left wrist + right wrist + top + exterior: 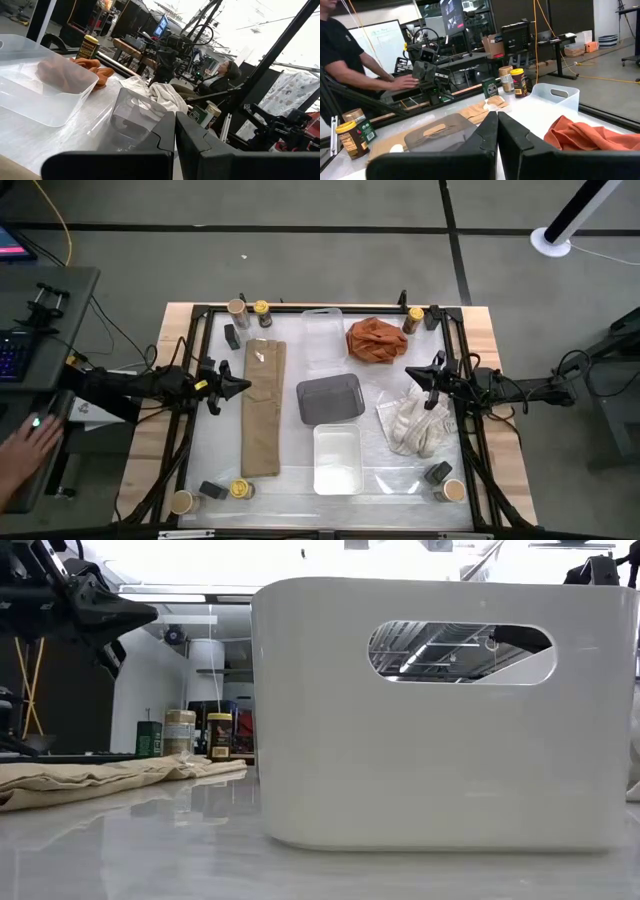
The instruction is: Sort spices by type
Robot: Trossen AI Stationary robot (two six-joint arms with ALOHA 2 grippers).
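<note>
Yellow-lidded jar point(261, 309) well beyond shut left tool point(240, 386).

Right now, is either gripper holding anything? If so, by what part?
Nothing is held. Left gripper and right gripper are both shut on nothing, above the table at its sides.

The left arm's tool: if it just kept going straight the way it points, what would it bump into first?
Most likely the grey tray. The left tool, shut, points across the table over the tan cloth, and the tray sits next in line. It seems to hover above the cloth, so it might pass over the tray; height is unclear.
</note>
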